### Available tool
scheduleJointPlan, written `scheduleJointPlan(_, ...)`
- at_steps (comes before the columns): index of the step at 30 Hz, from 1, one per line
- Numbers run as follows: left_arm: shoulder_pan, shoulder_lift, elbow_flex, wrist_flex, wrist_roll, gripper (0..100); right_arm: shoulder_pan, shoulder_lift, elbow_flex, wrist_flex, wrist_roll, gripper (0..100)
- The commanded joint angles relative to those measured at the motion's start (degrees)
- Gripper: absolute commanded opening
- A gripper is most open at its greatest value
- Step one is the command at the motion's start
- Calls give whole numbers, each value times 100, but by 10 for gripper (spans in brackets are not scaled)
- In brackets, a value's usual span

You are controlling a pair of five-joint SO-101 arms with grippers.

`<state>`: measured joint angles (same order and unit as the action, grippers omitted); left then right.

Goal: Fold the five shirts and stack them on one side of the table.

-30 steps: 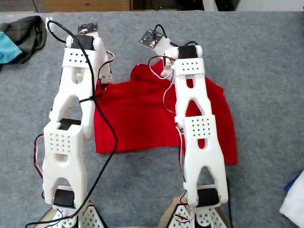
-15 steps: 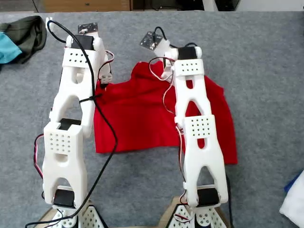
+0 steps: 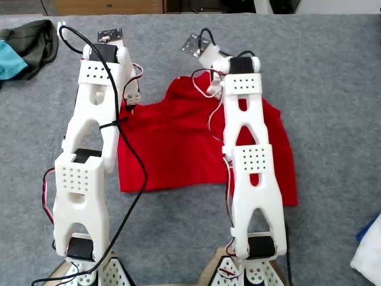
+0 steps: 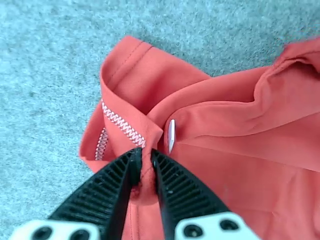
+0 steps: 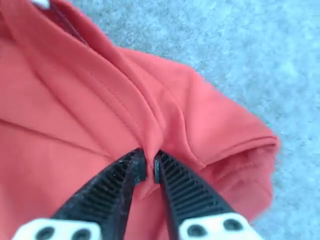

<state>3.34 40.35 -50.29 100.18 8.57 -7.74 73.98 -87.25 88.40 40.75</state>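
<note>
A red shirt (image 3: 178,143) lies partly folded on the grey table, between and under the two white arms. My left gripper (image 4: 143,156) is shut on a fold of the red shirt (image 4: 225,125) near its stitched hem, at the shirt's far left corner in the high view. My right gripper (image 5: 149,161) is shut on a ridge of the red shirt (image 5: 60,115) near a sleeve, at the shirt's far edge in the high view (image 3: 205,77).
A dark green garment (image 3: 33,44) with a teal one (image 3: 9,62) lies at the table's far left corner. White and blue cloth (image 3: 369,247) shows at the near right edge. Grey table (image 3: 333,77) stretches bare to the right of the shirt.
The right arm has shifted slightly to the right and away, pulling the shirt's far edge with it. The left arm has stayed still.
</note>
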Motion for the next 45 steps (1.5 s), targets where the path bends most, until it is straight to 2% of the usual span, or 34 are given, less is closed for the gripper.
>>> scheduleJointPlan(1,-9,-330,-62,53,-9,19,48,-189,-611,229,-211,41)
scheduleJointPlan(8,-9,-391,-132,53,35,19,127,-549,-840,378,-563,41)
scheduleJointPlan(12,-53,-391,-985,53,290,19,488,-1033,-831,360,-809,41)
scheduleJointPlan(18,35,-391,-2444,53,299,19,1007,-1956,-831,185,-826,41)
scheduleJointPlan(25,246,-549,-3314,62,316,19,1174,-3213,-831,237,-826,41)
scheduleJointPlan(34,158,-1798,-2760,62,299,19,1191,-4488,-831,747,-800,41)
scheduleJointPlan(45,167,-4066,-730,62,299,19,1675,-6114,-831,1029,-1002,41)
